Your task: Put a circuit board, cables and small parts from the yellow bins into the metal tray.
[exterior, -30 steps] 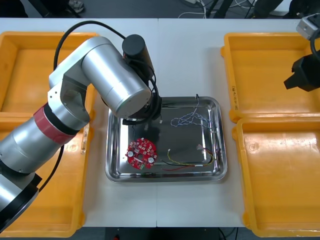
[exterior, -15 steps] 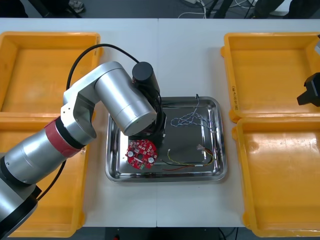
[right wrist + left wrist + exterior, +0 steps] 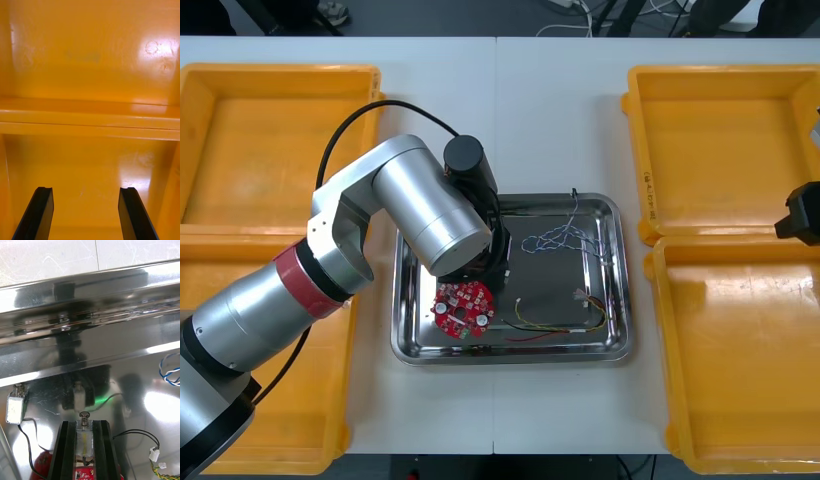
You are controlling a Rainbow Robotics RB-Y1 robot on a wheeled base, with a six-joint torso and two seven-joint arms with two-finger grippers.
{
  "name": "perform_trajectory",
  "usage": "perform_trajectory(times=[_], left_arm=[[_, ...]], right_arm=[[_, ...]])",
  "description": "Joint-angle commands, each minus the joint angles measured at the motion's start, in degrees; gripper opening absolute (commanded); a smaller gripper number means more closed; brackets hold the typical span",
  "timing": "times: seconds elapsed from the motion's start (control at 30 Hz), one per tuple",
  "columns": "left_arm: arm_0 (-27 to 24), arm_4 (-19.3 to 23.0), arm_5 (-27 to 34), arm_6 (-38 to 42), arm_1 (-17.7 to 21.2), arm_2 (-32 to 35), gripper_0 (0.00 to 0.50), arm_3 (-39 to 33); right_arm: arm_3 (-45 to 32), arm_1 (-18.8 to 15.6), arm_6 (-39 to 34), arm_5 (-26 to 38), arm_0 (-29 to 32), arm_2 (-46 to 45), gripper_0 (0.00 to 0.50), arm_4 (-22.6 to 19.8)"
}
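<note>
Your left gripper (image 3: 84,425) is clamped on a small metal part (image 3: 84,440), fingers apart only by its width, over the metal tray (image 3: 625,300) toward its 10 o'clock side. At the gripper's 6 o'clock lies the red circuit board (image 3: 463,307). A blue and white cable (image 3: 560,236) lies at the tray's 1 o'clock, a red and yellow cable (image 3: 550,325) at 5 o'clock. Your right gripper (image 3: 85,191), fingers wide apart and holding nothing, hangs over the yellow bins (image 3: 720,150) at the table's 3 o'clock.

Robot lab: yellow bins (image 3: 270,140), metal tray (image 3: 546,286).
</note>
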Motion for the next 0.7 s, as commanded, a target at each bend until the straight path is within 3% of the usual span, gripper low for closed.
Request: perform_trajectory(times=[0.03, 0.3, 0.37, 0.4, 0.43, 0.53, 0.7], left_arm=[[0.5, -0.7, -0.6, 2.5, -1.2, -0.9, 0.001, -0.3], [0.5, -0.4, -0.6, 2.4, -0.9, -0.9, 0.002, -0.3], [0.5, -0.3, -0.7, 2.3, -0.9, -0.9, 0.151, -0.3], [0.5, -0.3, -0.7, 2.2, -0.8, -0.9, 0.294, -0.3], [0.5, -0.3, -0.7, 2.2, -0.8, -0.9, 0.294, -0.3], [0.5, -0.5, -1.2, 1.9, -0.8, -0.9, 0.463, -0.3], [0.5, -0.6, -1.8, 1.7, -0.7, -0.9, 0.497, -0.3]], right_arm=[[-1.6, -2.7, -2.0, -2.2, 1.9, -1.9, 0.5, 1.3], [-1.6, -3.9, -2.1, -5.4, 4.8, -1.9, 0.5, 1.3], [-1.6, -4.3, -2.1, -5.7, 5.4, -2.0, 0.5, 1.7], [-1.6, -4.3, -2.1, -5.8, 5.8, -2.2, 0.5, 1.8], [-1.6, -4.3, -2.1, -5.8, 5.8, -2.2, 0.5, 1.8], [-1.6, -4.4, -1.8, -5.8, 6.5, -3.4, 0.5, 1.8], [-1.7, -4.4, -1.9, -5.8, 6.8, -3.6, 0.5, 1.5]])
